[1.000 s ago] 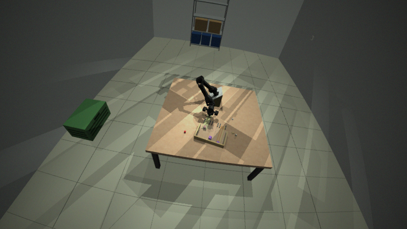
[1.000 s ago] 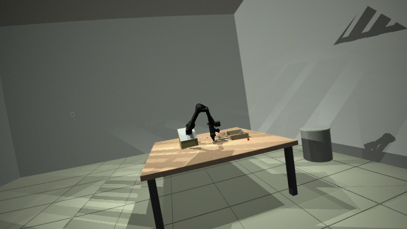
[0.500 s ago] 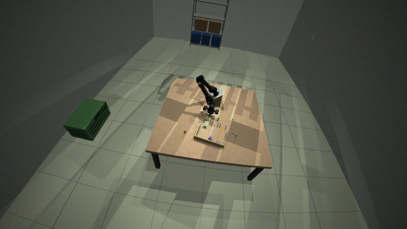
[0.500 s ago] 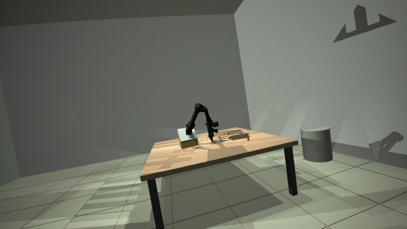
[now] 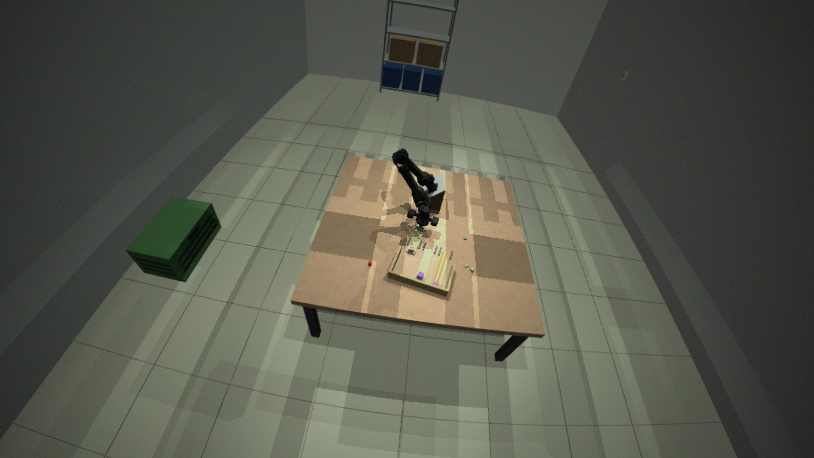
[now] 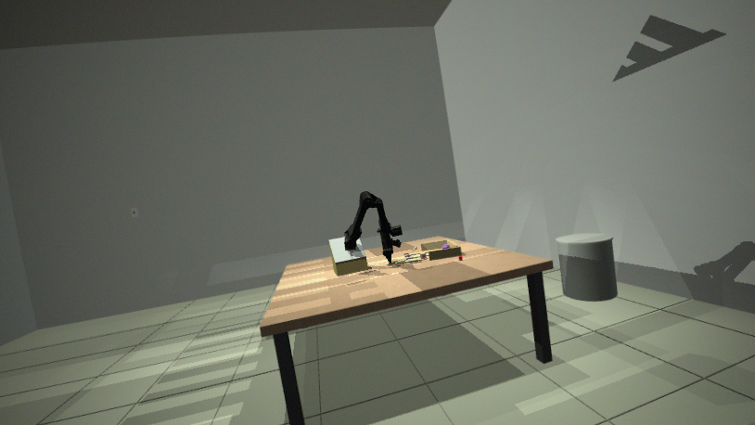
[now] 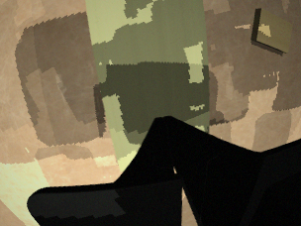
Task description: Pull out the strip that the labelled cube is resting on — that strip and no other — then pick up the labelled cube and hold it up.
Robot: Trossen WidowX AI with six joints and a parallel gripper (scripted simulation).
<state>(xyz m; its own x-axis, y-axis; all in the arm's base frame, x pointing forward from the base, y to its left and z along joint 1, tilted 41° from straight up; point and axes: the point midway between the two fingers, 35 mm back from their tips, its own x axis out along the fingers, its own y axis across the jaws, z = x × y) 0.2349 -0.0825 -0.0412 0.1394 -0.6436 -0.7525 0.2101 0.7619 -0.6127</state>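
Hand (image 7: 177,183) pinched together, nothing visibly gripped, low over a pale green strip (image 7: 149,42) mid-frame in the wrist view. Cube (image 5: 410,250) sits at the tray's (image 5: 421,281) upper left in the top view. Strip looks thin, light, slippery; grab its free end.

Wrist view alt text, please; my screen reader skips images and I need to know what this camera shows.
The robot's black hand, shut with nothing visibly between its fingers, fills the lower frame above a pale green strip that runs up the wooden table. A small flat tan block lies at upper right.
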